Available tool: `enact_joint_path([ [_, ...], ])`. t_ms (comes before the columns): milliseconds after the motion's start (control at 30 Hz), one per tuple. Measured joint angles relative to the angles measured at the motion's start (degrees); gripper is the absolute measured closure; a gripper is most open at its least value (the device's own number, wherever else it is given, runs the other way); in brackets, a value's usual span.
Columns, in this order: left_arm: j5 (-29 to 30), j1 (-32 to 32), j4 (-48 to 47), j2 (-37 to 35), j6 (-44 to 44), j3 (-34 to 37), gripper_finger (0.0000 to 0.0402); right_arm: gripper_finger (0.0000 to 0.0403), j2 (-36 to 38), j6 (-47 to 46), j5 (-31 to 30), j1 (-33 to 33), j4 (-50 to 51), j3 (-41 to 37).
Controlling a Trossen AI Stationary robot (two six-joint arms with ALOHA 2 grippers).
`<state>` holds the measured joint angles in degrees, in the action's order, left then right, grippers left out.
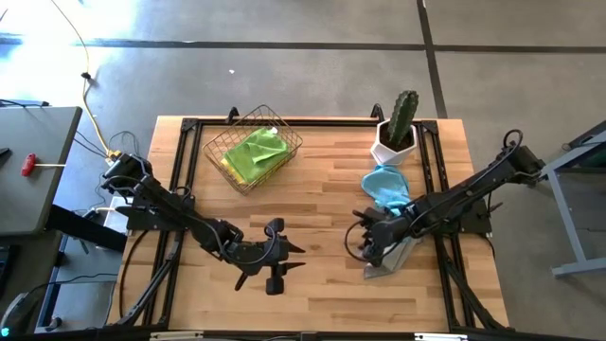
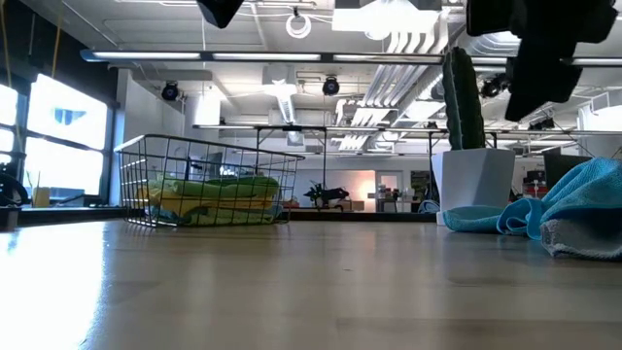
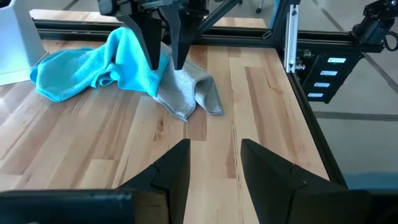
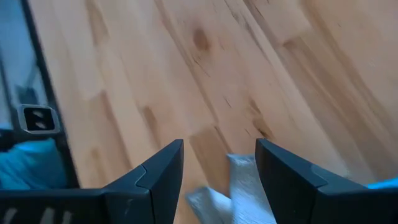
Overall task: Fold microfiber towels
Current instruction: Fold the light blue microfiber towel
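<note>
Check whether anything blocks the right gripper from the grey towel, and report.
Nothing visible does. The right gripper hangs directly over the grey towel, fingers open, with only air between. The light blue towel lies against the grey one on the cactus pot side, not over the near corner.

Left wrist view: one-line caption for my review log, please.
Right gripper poised above the grey towel beside the light blue towel, seen past the open left gripper.
</note>
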<state>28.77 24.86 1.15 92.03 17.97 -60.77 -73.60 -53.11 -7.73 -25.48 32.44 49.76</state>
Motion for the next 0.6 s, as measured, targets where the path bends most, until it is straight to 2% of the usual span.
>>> enact_joint_path([
  [67, 0.0, 0.0, 0.0, 0.0, -0.1, 0.0, 0.0271, 0.021, 0.0, 0.4, -0.2, -0.1, 1.8, 0.0],
  [300, 0.0, 0.0, -0.5, 0.0, -0.2, 0.0, 0.0271, 0.021, -3.6, -6.8, 0.7, -0.4, 13.4, 0.0],
  [467, 0.0, 0.0, -1.0, 0.0, -0.2, 0.0, 0.0271, 0.021, -9.7, -8.0, 4.3, -0.5, 15.5, 0.0],
  [600, 0.0, 0.0, -1.3, 0.0, -0.2, 0.0, 0.0271, 0.021, -11.9, -7.5, 4.4, -0.5, 17.6, 0.0],
])
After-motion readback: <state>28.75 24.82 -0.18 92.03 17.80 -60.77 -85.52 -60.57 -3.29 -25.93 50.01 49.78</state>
